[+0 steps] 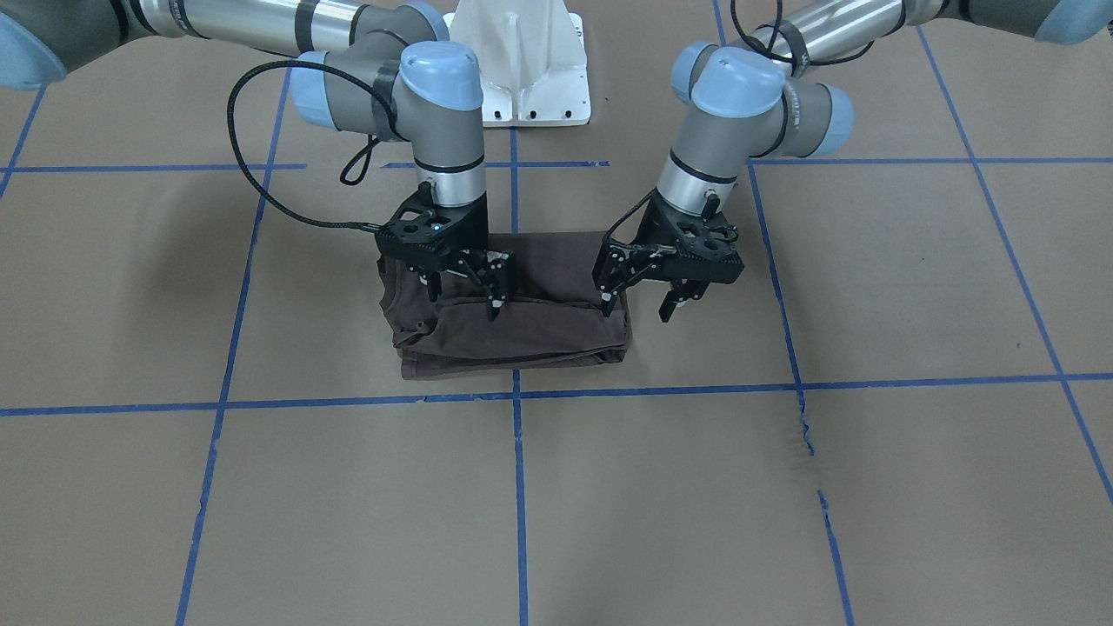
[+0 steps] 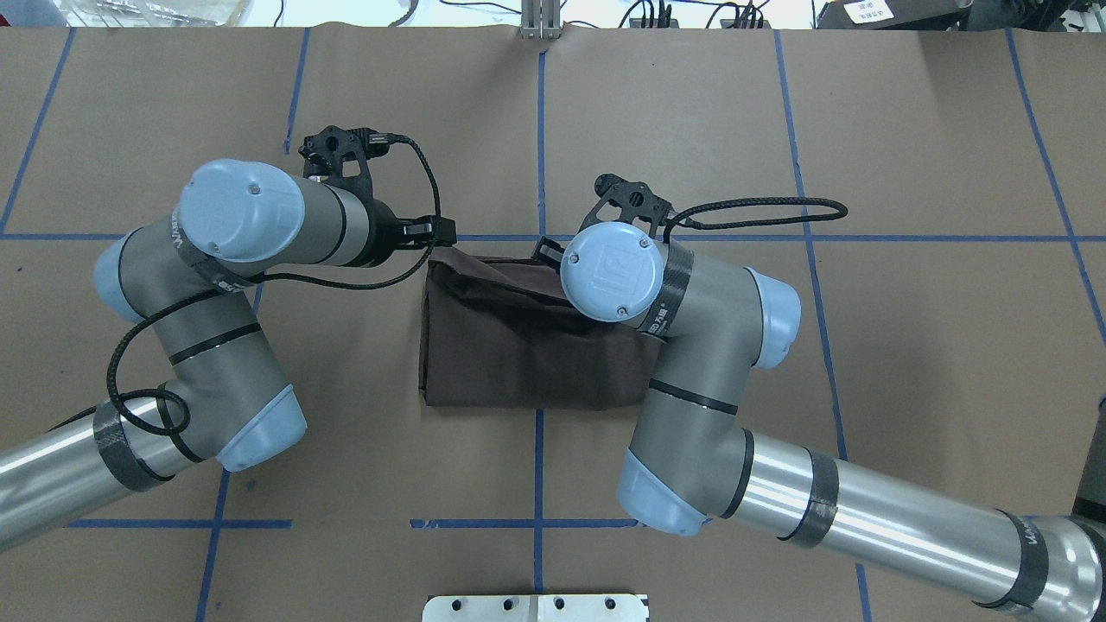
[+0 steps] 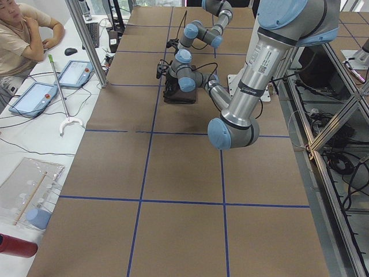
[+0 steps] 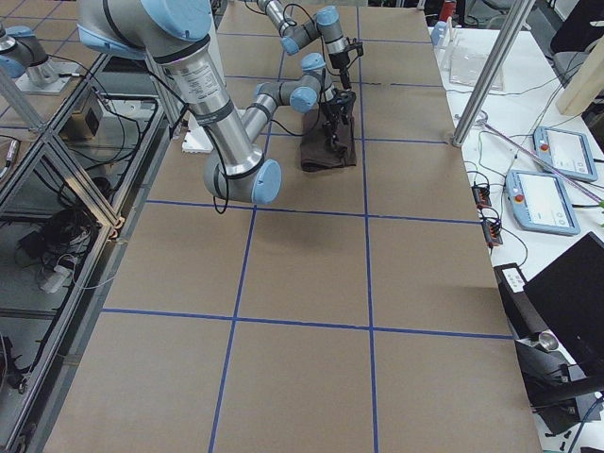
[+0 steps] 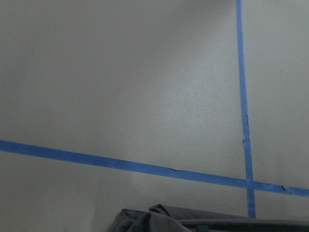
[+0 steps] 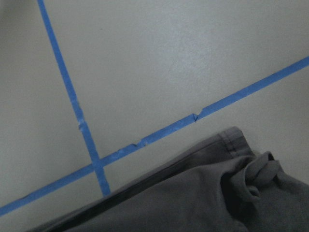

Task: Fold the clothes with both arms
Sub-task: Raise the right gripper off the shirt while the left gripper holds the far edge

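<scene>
Currently the dark brown T-shirt (image 1: 522, 335) lies folded into a compact, layered rectangle on the brown paper-covered table (image 1: 869, 487). It straddles one of the blue tape lines (image 1: 520, 487), with both grippers lowered over its two ends.

The left gripper (image 1: 639, 306) points down at one short end of the bundle with its jaws apart and nothing between them. The jaw nearer the other arm hangs over the shirt's end edge. The outer jaw is past that edge, above bare table. Whether the inner tip touches the cloth cannot be told.

The right gripper (image 1: 463, 297) stands over the opposite end, its jaws also spread. Both tips are above the fabric. The inner one sits at a raised fold ridge that runs along the bundle from one gripper towards the other, and the outer one is near the rumpled corner. No cloth appears pinched between these jaws.

In the overhead view the right arm (image 2: 708, 345) covers its own gripper and one corner of the shirt, while the left arm (image 2: 225, 285) bends in from the other side. The left wrist camera shows only a sliver of the shirt's edge just below the jaws, with crossing tape beyond. The right wrist camera shows a stitched hem and a small bunched knot of fabric directly beneath its jaws.

A white pedestal (image 1: 522, 61) stands behind the shirt, between the arms. A person (image 3: 17, 40) sits at a side table.
</scene>
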Controlling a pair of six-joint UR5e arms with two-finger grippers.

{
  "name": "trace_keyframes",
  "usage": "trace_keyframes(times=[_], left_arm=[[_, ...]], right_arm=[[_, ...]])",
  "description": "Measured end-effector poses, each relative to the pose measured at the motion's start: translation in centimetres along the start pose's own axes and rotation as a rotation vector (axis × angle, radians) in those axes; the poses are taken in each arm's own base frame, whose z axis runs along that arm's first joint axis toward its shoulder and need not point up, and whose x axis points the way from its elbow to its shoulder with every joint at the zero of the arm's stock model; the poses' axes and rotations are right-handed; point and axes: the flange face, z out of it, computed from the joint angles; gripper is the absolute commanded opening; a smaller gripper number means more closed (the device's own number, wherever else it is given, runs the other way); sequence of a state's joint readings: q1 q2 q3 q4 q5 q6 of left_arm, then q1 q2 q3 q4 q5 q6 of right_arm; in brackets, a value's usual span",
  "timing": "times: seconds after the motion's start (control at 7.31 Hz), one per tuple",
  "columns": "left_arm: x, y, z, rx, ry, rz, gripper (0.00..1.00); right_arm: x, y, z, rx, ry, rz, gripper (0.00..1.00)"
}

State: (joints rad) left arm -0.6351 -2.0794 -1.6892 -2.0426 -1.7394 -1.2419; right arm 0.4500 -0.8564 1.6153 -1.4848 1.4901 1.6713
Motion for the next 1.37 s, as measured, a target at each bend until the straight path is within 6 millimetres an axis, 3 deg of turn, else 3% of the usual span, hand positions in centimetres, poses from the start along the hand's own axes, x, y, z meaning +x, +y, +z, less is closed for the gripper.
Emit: trace_keyframes(times=[0.27,0.68,1.09,1.37], left_arm=[[-0.4,-0.1,-0.3,-0.005,0.002,0.002,1.0],[-0.4,-0.1,-0.4,-0.006,0.003,-0.001,1.0],[-0.4,-0.1,-0.4,-0.006,0.004,-0.002,1.0],[-0.4,-0.1,-0.5,-0.005,0.005,-0.001,1.0]], right_arm=[[-0.2,3.9,0.4,-0.006,0.0,-0.191,1.0],[0.5,6.3,2.2,0.014,0.034,-0.36,1.0],[1.0,5.2,4.0,0.044,0.073,-0.397,1.0],[0.8,1.6,5.9,0.08,0.111,-0.394,1.0]])
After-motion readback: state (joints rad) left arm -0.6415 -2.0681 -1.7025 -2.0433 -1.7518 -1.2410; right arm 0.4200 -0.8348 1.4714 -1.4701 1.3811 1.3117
